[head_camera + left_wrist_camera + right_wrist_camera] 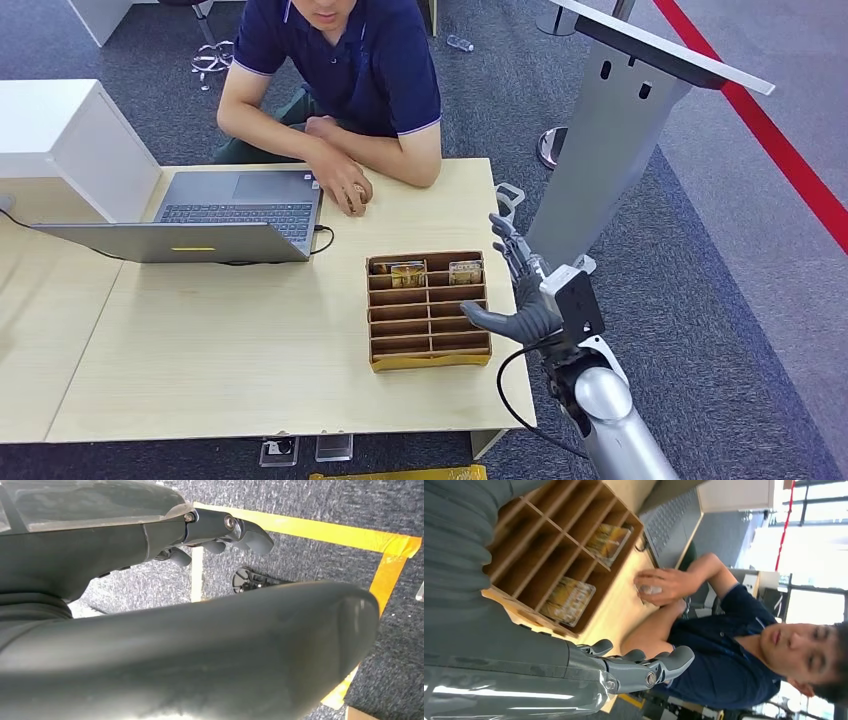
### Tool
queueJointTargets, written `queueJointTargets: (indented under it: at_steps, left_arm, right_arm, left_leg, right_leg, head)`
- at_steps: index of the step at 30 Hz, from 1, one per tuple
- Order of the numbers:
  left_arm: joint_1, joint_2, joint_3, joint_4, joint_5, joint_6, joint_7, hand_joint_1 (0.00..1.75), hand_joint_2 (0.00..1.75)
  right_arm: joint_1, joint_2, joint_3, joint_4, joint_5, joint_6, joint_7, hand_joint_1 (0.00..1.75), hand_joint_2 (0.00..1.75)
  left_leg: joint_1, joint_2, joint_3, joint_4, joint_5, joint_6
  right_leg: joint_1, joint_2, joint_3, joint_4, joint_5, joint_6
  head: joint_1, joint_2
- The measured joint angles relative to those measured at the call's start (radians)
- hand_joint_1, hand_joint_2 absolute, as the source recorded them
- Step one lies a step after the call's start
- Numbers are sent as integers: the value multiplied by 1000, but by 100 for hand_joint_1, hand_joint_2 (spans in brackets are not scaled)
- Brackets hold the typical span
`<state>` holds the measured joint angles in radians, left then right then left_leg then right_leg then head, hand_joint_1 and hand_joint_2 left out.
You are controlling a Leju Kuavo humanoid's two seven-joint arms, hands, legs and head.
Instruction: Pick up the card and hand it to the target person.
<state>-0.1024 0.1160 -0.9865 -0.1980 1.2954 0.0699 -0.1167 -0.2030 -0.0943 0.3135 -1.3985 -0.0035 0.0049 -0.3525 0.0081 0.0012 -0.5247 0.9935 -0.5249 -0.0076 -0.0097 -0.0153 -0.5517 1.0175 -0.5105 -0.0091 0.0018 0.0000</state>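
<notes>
A brown cardboard organizer (430, 357) stands on the wooden table (220, 350), its far row holding two yellowish cards (408, 273) (466, 271). The right wrist view shows the same cards (569, 600) (608, 542) upright in their compartments. My right hand (520, 300) hovers at the organizer's right side, fingers spread and thumb pointing toward the box, holding nothing. Its fingers (644, 667) are apart from the cards. The person (350, 60) sits across the table with forearms folded and one hand (350, 190) resting on the tabletop. My left hand (225, 530) hangs over the carpet, empty, with fingers loosely bent.
An open grey laptop (230, 210) with a cable lies left of the organizer. A white cabinet (60, 140) stands at the far left. A slanted grey stand (610, 130) rises just beyond my right hand. Yellow tape (390, 570) marks the floor.
</notes>
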Motion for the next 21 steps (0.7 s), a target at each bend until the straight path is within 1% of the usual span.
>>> queueJointTargets:
  at_steps: [5,10,21]
  left_arm:
    - [-1,3,9,0,3,4,2,0,0]
    - [-2,5,13,0,3,2,7,0,0]
    - [-3,6,14,0,3,1,5,0,0]
  right_arm:
    - [66,-23,-10,-36,27,45,2,0,175]
    - [111,-36,-10,-41,35,56,-1,0,175]
    - [128,-53,-10,-43,35,52,-2,0,175]
  left_leg:
    - [0,0,0,0,0,0]
    - [0,0,0,0,0,0]
    - [0,0,0,0,0,0]
  right_leg:
    - [0,0,0,0,0,0]
    - [0,0,0,0,0,0]
    - [0,0,0,0,0,0]
  head:
    - [0,0]
    - [0,0]
    - [1,0]
